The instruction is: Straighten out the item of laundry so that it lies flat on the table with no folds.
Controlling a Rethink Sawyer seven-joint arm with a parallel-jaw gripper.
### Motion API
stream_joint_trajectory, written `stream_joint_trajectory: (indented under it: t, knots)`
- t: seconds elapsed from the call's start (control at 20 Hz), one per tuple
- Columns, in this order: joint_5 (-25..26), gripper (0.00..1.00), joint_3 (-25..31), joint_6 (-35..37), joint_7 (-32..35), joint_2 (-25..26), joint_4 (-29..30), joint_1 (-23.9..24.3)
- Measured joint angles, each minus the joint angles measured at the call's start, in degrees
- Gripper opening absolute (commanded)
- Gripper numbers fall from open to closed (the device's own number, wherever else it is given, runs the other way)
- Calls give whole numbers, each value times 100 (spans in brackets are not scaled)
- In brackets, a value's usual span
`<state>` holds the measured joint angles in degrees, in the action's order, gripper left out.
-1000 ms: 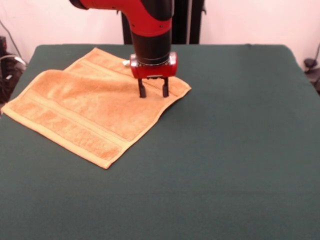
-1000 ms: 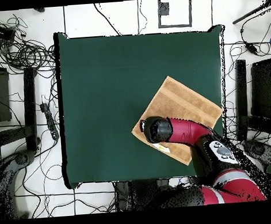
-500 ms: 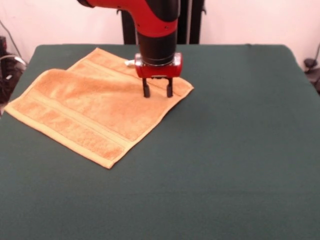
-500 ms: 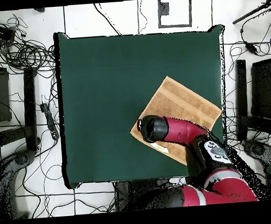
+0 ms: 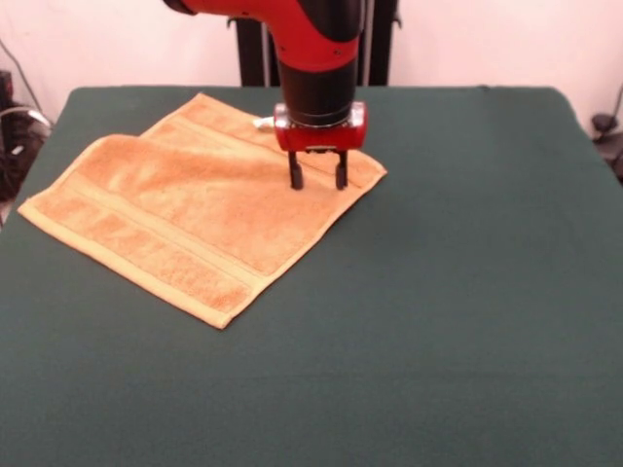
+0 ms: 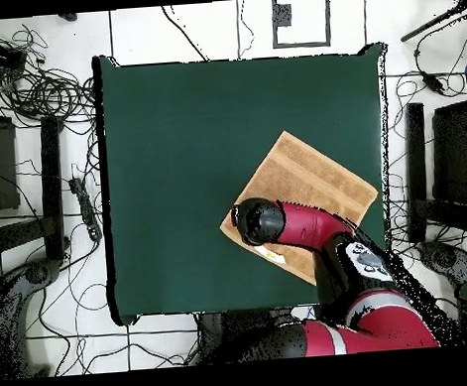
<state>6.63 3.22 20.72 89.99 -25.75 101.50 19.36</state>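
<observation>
— While the red and black arm (image 5: 311, 49) hangs over the dark green felt-covered worktop (image 5: 438, 292), where is the small square orange-tan terry towel (image 5: 185, 209)?
— Spread on the worktop's left half in the front view, one corner under the tool (image 5: 318, 181).
— And the tool?
— Its two dark fingers (image 5: 295, 176) stand apart, tips down at the towel's right corner; whether they pinch cloth, I cannot tell.
— Flat?
— Not quite: a raised fold crosses the far part.
</observation>
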Motion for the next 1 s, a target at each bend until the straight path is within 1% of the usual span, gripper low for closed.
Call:
stream_joint_trajectory:
  t: [0.25, 0.5, 0.75, 1.0]
  knots:
    - [1, 100, -1, 1, 0, -190, 208, 189]
    - [1, 100, -2, 2, 0, -402, 333, 170]
    - [-127, 100, -4, 2, 0, -595, 349, -78]
    - [-430, 100, -4, 28, 0, -719, 347, -396]
